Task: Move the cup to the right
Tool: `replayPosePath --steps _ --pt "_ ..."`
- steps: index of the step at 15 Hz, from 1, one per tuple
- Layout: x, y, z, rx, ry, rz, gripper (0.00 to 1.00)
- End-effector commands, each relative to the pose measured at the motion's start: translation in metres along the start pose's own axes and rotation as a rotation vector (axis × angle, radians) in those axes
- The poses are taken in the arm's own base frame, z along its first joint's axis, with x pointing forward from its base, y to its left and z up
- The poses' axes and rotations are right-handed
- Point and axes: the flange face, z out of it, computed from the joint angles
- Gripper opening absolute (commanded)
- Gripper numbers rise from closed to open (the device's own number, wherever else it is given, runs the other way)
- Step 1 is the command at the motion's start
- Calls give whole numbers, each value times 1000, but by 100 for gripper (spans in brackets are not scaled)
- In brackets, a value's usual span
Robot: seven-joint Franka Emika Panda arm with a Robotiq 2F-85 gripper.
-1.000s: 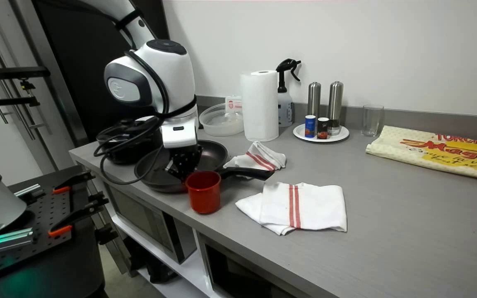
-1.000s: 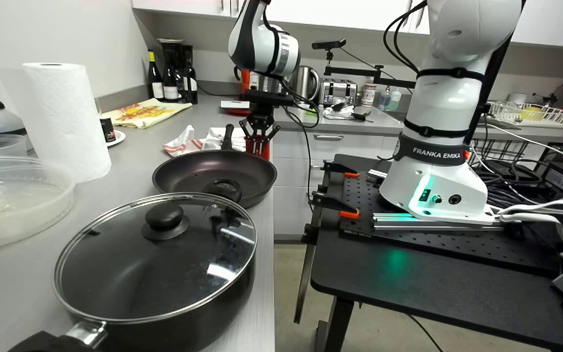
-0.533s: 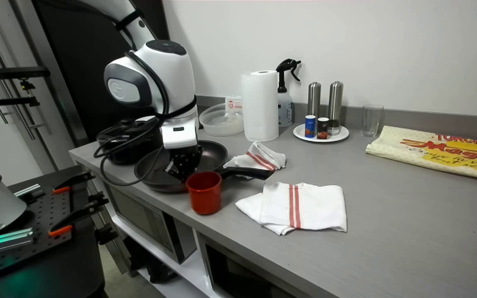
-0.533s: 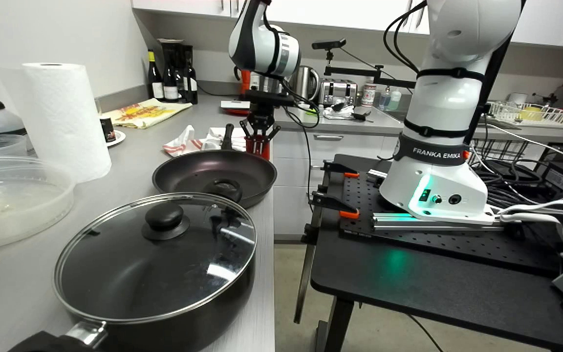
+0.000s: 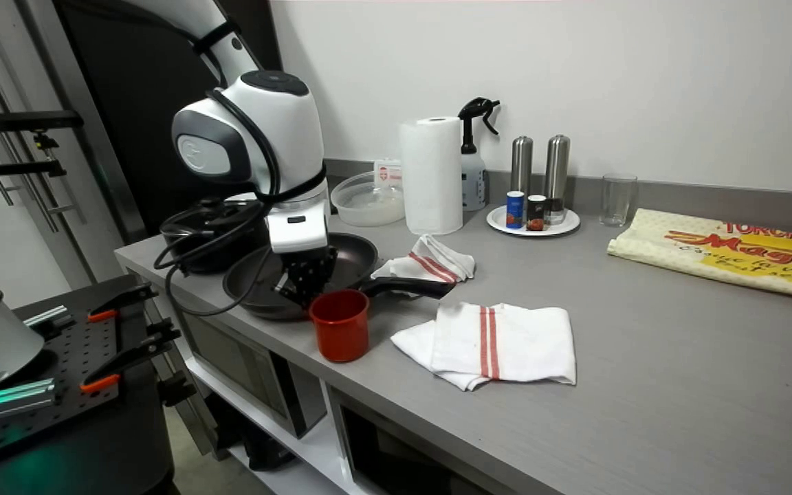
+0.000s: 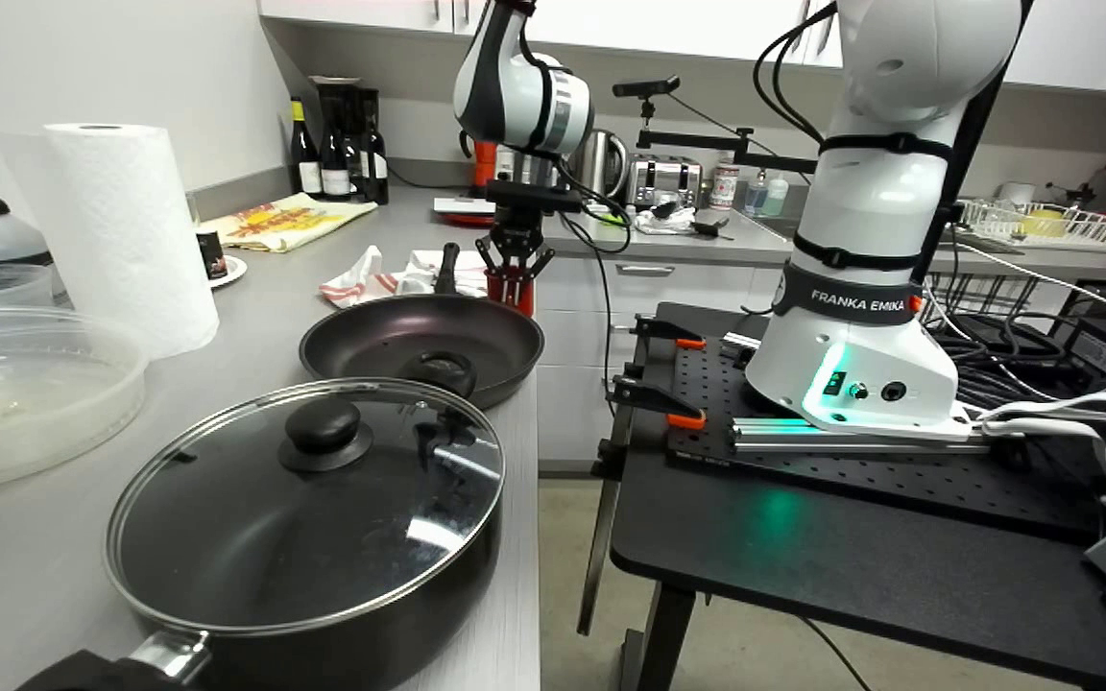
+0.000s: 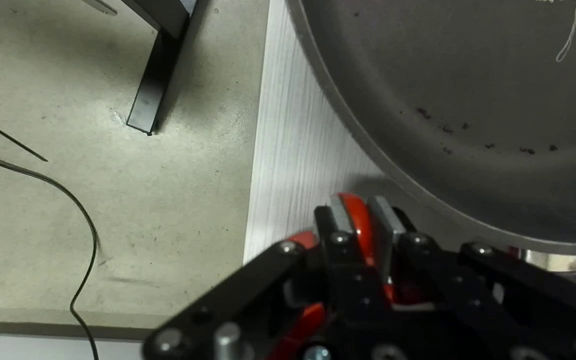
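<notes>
The small red cup (image 5: 342,328) stands upright near the counter's front edge, beside the black frying pan (image 5: 282,306) and its handle. My gripper (image 5: 309,297) is beside the cup on the pan side, its tips partly hidden behind the cup. In the wrist view the fingers (image 7: 364,220) are closed around the cup's red handle (image 7: 359,216); most of the cup body is hidden under the gripper. In an exterior view the cup (image 6: 527,297) shows red behind the fingers (image 6: 512,276). Whether the cup touches the counter I cannot tell.
A folded white cloth (image 5: 506,344) lies right of the cup, and another cloth (image 5: 430,260) lies behind the pan handle. A paper towel roll (image 5: 432,175) and a plate (image 5: 499,223) with shakers stand farther back. A lidded pot (image 6: 313,518) stands beyond the pan.
My gripper and the cup have shifted together slightly, a little right and down in an exterior view, away from the pan. Nothing else has moved.
</notes>
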Motion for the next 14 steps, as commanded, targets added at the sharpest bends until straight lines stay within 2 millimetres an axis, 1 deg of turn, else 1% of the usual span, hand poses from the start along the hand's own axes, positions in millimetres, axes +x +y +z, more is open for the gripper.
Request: replayPosePath --steps 1,2,3,4,5,10,12,13,14 --pt "4 -2 -2 14 21 -18 4" --pt "4 -2 -2 14 21 -19 4" --pt "5 -2 -3 15 21 -20 40" --pt "5 -3 -3 15 21 -21 41" --pt "5 -3 -3 16 21 -22 46" --pt "5 -5 -5 20 26 -25 83" --pt "5 -6 -6 22 27 -24 96" --pt "4 -6 -6 23 27 -24 100" --pt "4 -6 -7 24 29 -25 100"
